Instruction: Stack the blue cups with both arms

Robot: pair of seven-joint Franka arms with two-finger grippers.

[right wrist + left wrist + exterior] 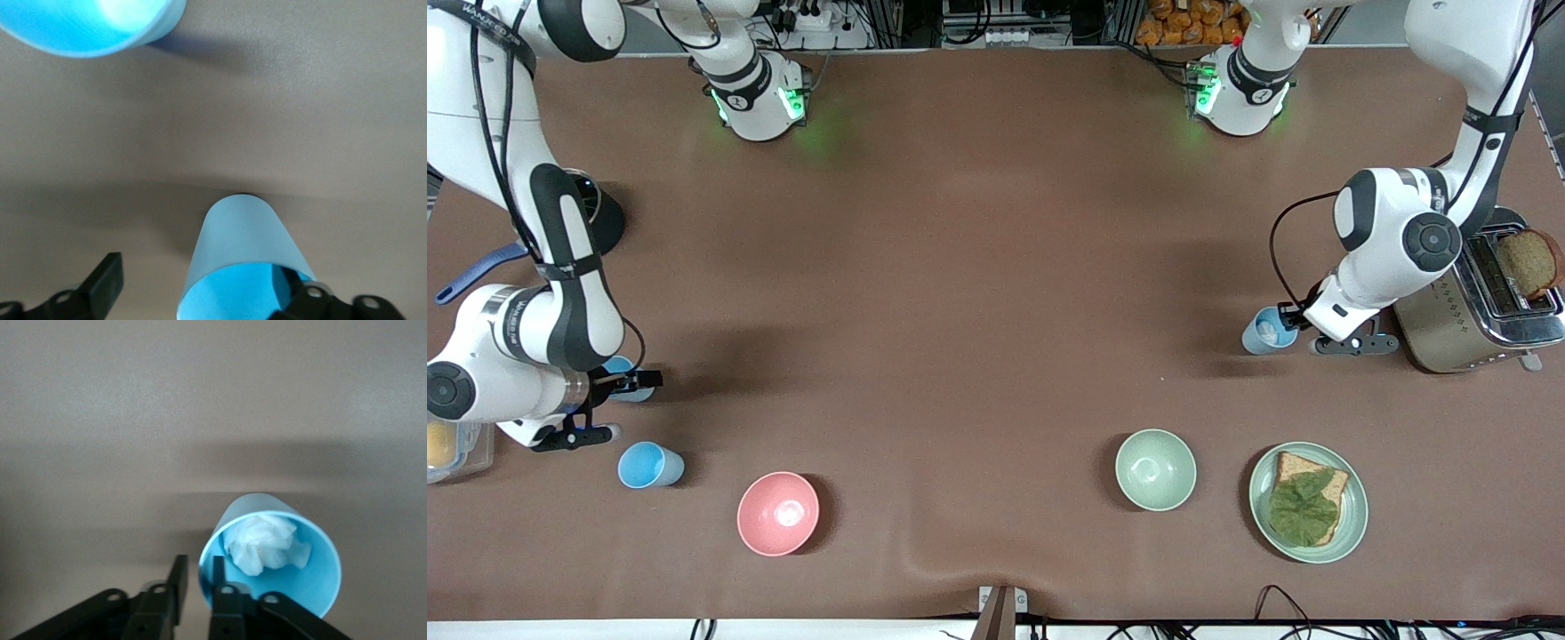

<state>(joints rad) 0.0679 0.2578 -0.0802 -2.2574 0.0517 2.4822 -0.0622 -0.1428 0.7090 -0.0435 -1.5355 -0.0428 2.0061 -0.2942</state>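
Three blue cups stand on the brown table. One cup [1265, 332] near the left arm's end holds crumpled white paper [267, 543]. My left gripper [1288, 316] is at it; in the left wrist view the gripper [198, 563] has closed narrow on the cup [313, 577] at its rim, one finger inside, one outside. My right gripper [630, 380] is open wide at a second cup [617, 365]; in the right wrist view [200, 287] one finger is inside this cup [240, 233], the other outside and apart. A third cup [649, 465] [80, 27] stands free, nearer the front camera.
A pink bowl [778, 514], a pale green bowl [1156, 469] and a green plate [1352, 524] with bread and a leaf lie nearer the front camera. A toaster [1449, 342] with bread stands beside the left gripper. A clear container [449, 449] sits at the right arm's end.
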